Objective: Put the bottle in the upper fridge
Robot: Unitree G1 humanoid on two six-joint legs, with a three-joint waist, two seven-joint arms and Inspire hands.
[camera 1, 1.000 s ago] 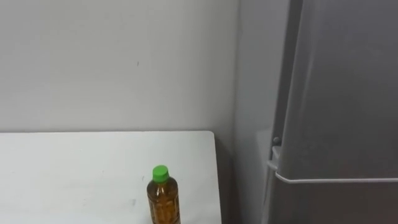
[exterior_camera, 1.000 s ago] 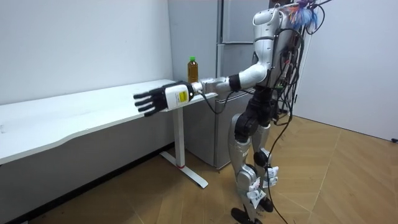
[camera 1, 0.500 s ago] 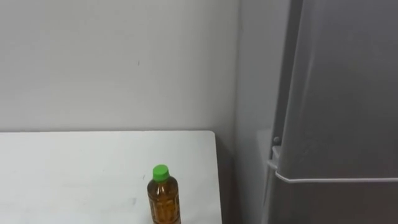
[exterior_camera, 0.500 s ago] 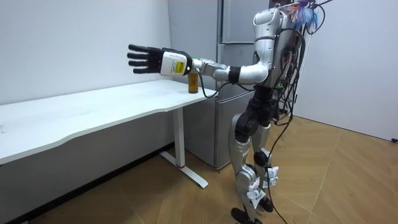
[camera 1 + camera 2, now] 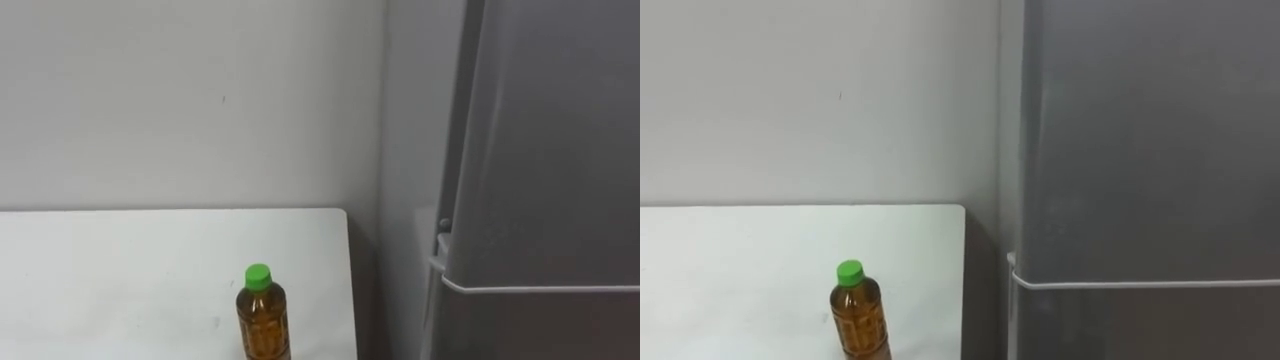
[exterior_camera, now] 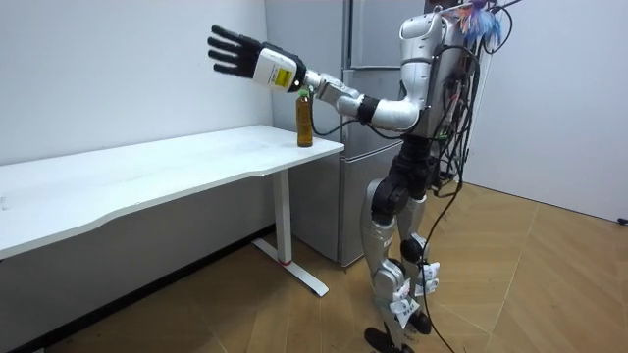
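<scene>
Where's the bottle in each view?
Left eye view: bottle at the bottom, left of centre, near the right edge of the table.
Right eye view: bottom, further left.
Room view: upper centre, at the table's end.
Shared landmark: the grey fridge, right of the bottle in all three.

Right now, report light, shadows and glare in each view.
Left eye view: soft even light on the table, no glare; the bottle is cut off at the lower edge; a dark gap separates table and fridge. Right eye view: a thin bright line marks the fridge's door seam. Room view: the raised left robot hand is evenly lit; shade lies under the table.
</scene>
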